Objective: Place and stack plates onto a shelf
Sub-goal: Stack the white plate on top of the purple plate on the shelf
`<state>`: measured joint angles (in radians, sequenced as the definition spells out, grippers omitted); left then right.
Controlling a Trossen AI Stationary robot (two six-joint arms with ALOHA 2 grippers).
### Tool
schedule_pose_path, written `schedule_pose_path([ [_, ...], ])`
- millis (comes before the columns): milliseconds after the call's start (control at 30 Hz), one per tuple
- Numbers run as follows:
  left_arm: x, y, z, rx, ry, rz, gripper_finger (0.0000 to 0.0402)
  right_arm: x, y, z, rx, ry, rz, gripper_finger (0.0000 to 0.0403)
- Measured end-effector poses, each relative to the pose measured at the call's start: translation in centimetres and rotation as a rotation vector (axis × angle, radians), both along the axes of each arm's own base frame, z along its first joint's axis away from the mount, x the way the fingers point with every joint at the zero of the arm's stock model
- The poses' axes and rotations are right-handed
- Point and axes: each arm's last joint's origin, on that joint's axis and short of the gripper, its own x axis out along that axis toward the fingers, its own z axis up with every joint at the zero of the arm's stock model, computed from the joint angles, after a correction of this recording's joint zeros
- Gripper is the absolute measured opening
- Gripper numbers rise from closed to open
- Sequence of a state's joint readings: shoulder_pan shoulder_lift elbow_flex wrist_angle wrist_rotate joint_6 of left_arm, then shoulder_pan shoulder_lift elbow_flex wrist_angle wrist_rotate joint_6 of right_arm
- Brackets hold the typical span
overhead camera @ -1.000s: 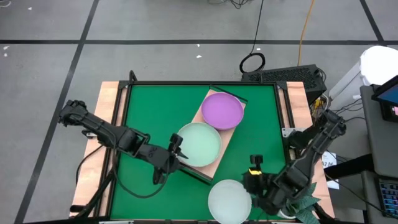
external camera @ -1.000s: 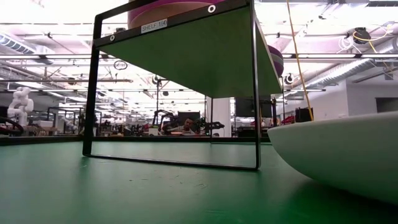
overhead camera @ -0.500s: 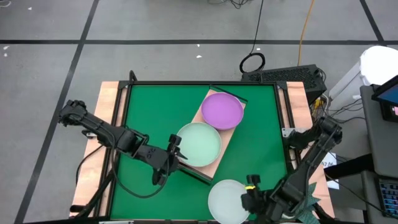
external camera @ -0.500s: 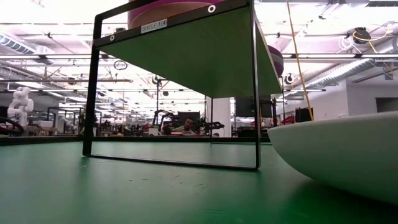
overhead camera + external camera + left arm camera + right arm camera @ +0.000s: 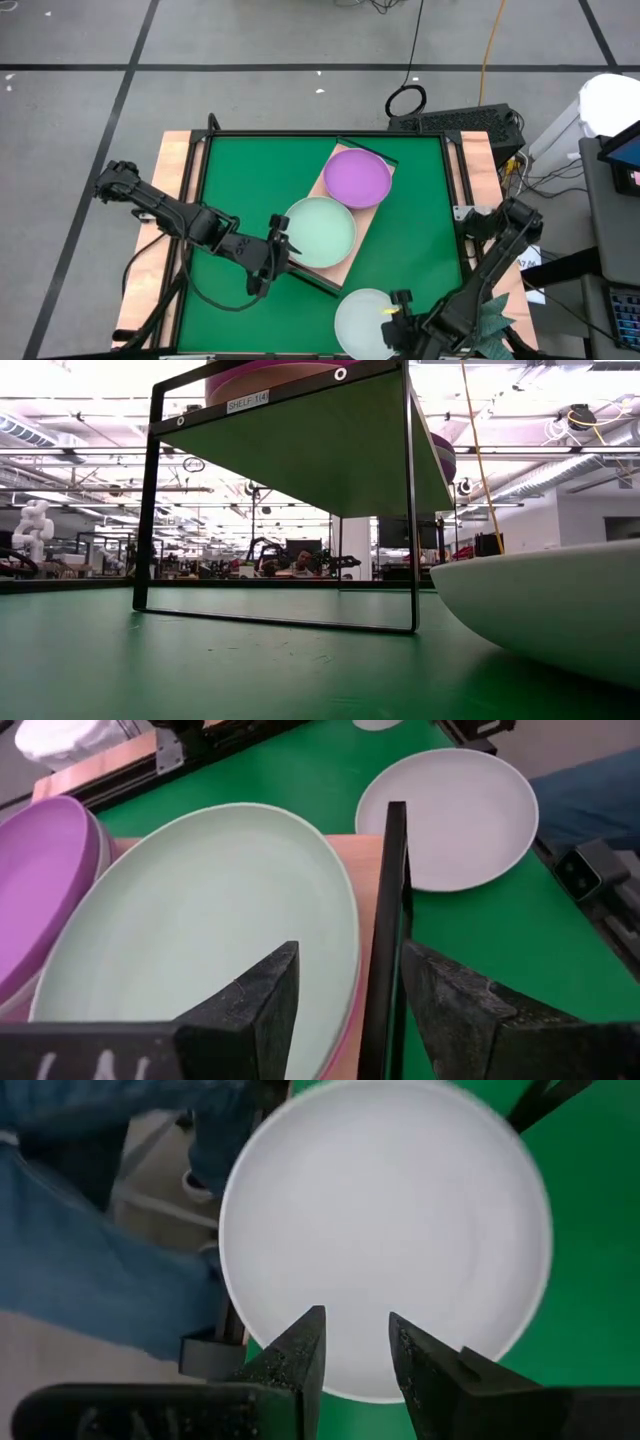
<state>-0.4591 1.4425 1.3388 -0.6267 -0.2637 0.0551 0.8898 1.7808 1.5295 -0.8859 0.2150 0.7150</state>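
Note:
The shelf (image 5: 352,262), a light wooden board on a thin dark frame, stands slantwise on the green mat. It carries a purple plate (image 5: 357,176) at its far end and a pale mint plate (image 5: 320,230) at its near end, each topping a stack. A whitish plate (image 5: 365,320) rests flat on the mat by the near edge. My left gripper (image 5: 345,960) hovers open at the mint plate's left rim, above the shelf's frame bar (image 5: 392,910). My right gripper (image 5: 355,1325) is open, tipped down over the whitish plate's (image 5: 400,1210) right rim.
A person in blue trousers (image 5: 70,1230) stands close to the table's near edge by the whitish plate. The mat's far left corner lies bare. Wooden borders and dark rails (image 5: 455,180) frame the mat. In the low view the shelf (image 5: 300,450) stands above the mat.
My right gripper has moved toward the table's near edge and down, tipping steeper, from beside the shelf's near corner to the whitish plate's right rim. The plates and the shelf have stayed where they were.

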Motion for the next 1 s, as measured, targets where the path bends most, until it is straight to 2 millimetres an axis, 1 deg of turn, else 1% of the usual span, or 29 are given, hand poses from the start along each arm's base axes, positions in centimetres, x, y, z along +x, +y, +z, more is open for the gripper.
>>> schedule_pose_path([
  [133, 0.0, 0.0, 0.0, -0.033, 0.004, 0.028, 0.0184, 0.3, 0.6, -1.2, 0.01, 0.053, 0.05, 0.0098],
  [333, 0.0, 0.0, 0.0, -0.053, 0.006, 0.044, 0.0184, 0.9, 2.3, -2.8, 0.066, 0.055, 0.187, 0.0099],
  [433, 0.0, 0.0, 0.0, -0.061, 0.007, 0.05, 0.0184, 1.2, 2.8, -3.5, 0.071, 0.064, 0.232, 0.0099],
  [533, 0.0, 0.0, -0.1, -0.063, 0.01, 0.054, 0.0184, 1.2, 2.9, -4.2, 0.073, 0.091, 0.249, 0.0099],
  [733, 0.0, 0.0, -0.1, -0.06, 0.011, 0.051, 0.0184, 1.0, 3.0, -4.5, 0.075, 0.09, 0.259, 0.0099],
  [867, 0.0, 0.0, -0.1, -0.059, 0.01, 0.05, 0.0184, 0.9, 3.2, -5.7, 0.147, 0.098, 0.307, 0.0099],
  [1000, 0.0, 0.0, -0.1, -0.059, 0.01, 0.05, 0.0184, 0.6, 3.1, -6.4, 0.162, 0.124, 0.321, 0.0099],
])
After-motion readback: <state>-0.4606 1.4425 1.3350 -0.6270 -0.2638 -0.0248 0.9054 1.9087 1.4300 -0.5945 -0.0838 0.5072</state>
